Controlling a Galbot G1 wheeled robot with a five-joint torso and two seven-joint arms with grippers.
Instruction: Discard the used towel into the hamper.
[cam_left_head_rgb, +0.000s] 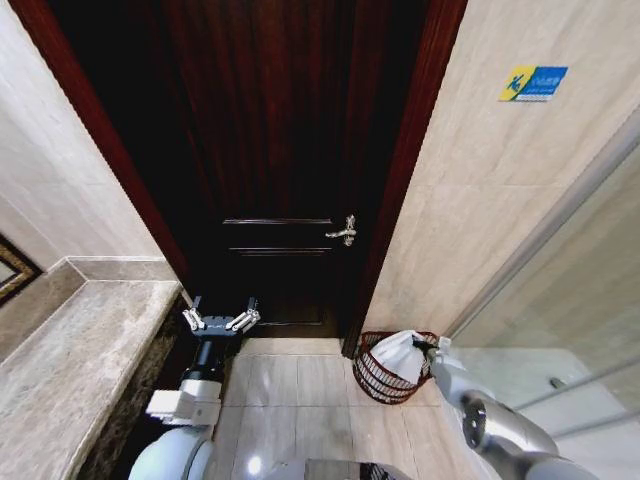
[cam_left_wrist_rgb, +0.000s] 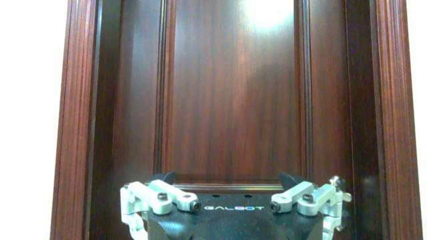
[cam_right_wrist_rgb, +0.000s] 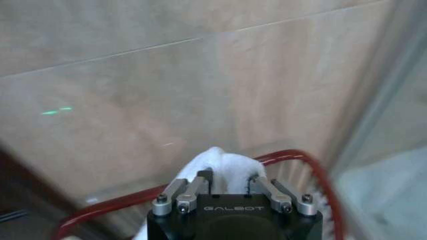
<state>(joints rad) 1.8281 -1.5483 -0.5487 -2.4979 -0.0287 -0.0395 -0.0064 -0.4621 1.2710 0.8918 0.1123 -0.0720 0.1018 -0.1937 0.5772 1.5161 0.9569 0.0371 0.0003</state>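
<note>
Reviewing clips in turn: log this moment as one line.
right gripper: opening on towel, over hamper | left gripper: open, idle, facing door | towel being released

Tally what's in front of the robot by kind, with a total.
Towel: 1, white, being released over the hamper by the right gripper
Hamper: 1
Door: 1
Door handle: 1
Grippers: 2, left gripper open
Total: 6

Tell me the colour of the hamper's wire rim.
Dark red wire hamper, clearest in the right wrist view.
</note>
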